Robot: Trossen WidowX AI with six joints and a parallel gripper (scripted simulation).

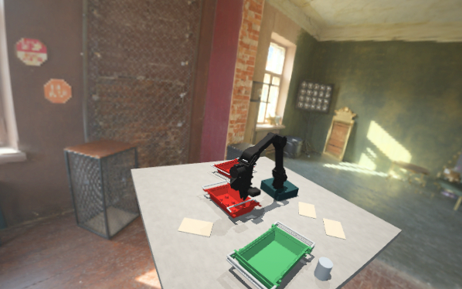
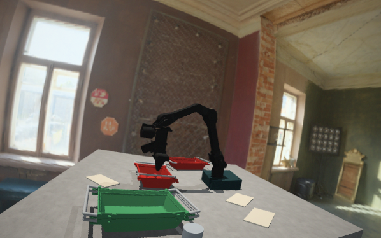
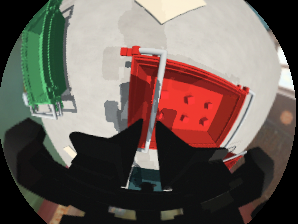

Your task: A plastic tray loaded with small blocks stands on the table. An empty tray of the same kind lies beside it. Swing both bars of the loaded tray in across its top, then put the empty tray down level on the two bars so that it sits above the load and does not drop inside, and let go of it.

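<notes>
The loaded red tray [image 1: 243, 212] [image 2: 153, 183] [image 3: 230, 114] stands on the table with small red blocks [image 3: 188, 99] inside. Its near bar [image 1: 242, 205] [image 2: 150, 175] [image 3: 159, 85] is inward of the near end wall, across the tray. Its far bar [image 1: 214, 185] is swung out over the far end. The empty red tray [image 1: 225, 166] [image 2: 188, 165] stands behind, partly hidden by the arm in the top view. My gripper [image 1: 243, 197] [image 2: 158, 169] [image 3: 149, 121] is slightly open and points down at the near bar, over the loaded tray. Whether the fingertips touch the bar is unclear.
A larger green tray [image 1: 272, 256] [image 2: 137, 223] [image 3: 37, 60] with outswung bars stands in front. A grey cylinder [image 1: 324, 269] [image 2: 193, 231] is beside it. Pale flat cards [image 1: 195, 226] [image 1: 307, 209] [image 1: 334, 228] lie on the table. The arm's dark teal base [image 1: 276, 191] [image 2: 221, 181] is right of the red trays.
</notes>
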